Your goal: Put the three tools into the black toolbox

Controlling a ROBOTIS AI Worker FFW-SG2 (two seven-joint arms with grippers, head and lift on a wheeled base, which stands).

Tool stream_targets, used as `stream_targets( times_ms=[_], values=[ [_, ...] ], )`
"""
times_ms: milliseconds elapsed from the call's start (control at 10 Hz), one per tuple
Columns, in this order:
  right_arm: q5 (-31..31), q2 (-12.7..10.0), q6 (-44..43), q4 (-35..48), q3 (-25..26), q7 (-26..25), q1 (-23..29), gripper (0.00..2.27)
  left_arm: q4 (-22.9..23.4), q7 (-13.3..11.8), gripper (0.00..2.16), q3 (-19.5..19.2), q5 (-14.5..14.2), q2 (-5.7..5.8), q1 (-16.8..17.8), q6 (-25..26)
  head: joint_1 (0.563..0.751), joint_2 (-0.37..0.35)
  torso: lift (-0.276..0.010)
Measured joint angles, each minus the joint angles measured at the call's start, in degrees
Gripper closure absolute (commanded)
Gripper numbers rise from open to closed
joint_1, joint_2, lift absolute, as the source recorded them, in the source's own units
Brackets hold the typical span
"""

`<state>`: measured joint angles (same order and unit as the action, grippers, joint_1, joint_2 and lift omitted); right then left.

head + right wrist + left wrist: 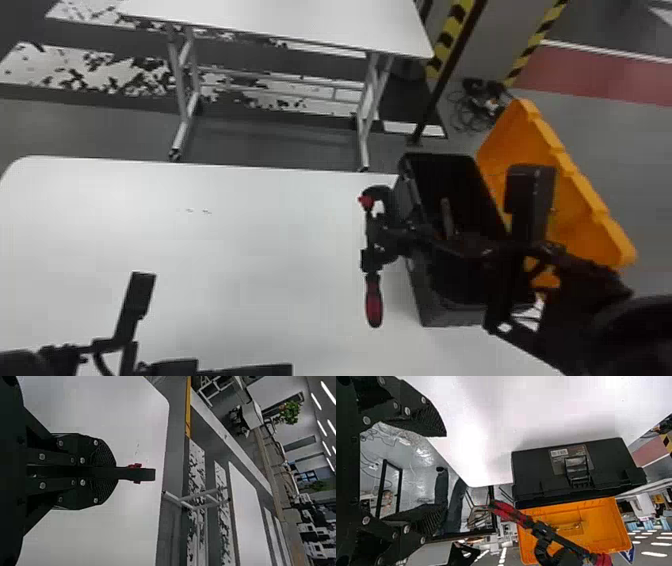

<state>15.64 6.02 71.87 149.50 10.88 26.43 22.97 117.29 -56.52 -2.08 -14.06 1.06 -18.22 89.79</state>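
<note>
1. Two fingers of the right gripper [384, 236] are closed on the red-and-black tool [373, 301], right of centre in the head view. Its handle points toward the lower edge.
2. Left gripper [245, 370], lower left: fingers wide apart, nothing between them.
3. Black toolbox [440, 317]: open, right of the held tool; a thin, pale object [446, 215] is inside.
4. Orange shell [575, 200]: beside the toolbox, right.
5. White table [200, 260]: beneath the toolbox.

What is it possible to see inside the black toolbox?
Inside the black toolbox, one slim, paler strip is visible, perhaps part of a tool. The right arm covers the nearer part, so its contents cannot be seen.
</note>
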Motion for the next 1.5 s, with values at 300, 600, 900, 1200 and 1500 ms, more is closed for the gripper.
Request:
stream_targets(
  times_ms=[300,600,900,1200,1500],
  values=[
    [-2.5,2.0,-11.3,0.8,7.7,-6.3,-1.8,2.24,2.0,0.7,0.0,-0.6,0.1,0.15,-2.0,0.0,0.695,-0.35,-0.051],
    [-7.5,6.6,-20.8,-5.8,10.7,-6.9,-1.7,2.24,4.2,1.2,0.0,-0.7,0.7,0.48,-3.7,0.0,0.695,-0.35,-0.051],
    [-4.3,7.6,-32.5,-14.7,14.4,-3.6,2.5,2.24,5.5,0.6,0.0,-1.7,0.8,0.61,-4.9,0.0,0.695,-0.35,-0.051],
    [-2.1,5.6,-41.3,-19.6,15.3,0.0,6.6,2.19,7.4,-0.2,0.0,-4.3,0.0,0.61,-6.6,0.0,0.695,-0.35,-0.051],
    [-1.4,3.9,-45.7,-22.0,14.7,1.9,7.9,0.0,7.7,-0.3,0.0,-6.0,-0.2,0.61,-7.4,0.0,0.695,-0.35,-0.051]
  ],
)
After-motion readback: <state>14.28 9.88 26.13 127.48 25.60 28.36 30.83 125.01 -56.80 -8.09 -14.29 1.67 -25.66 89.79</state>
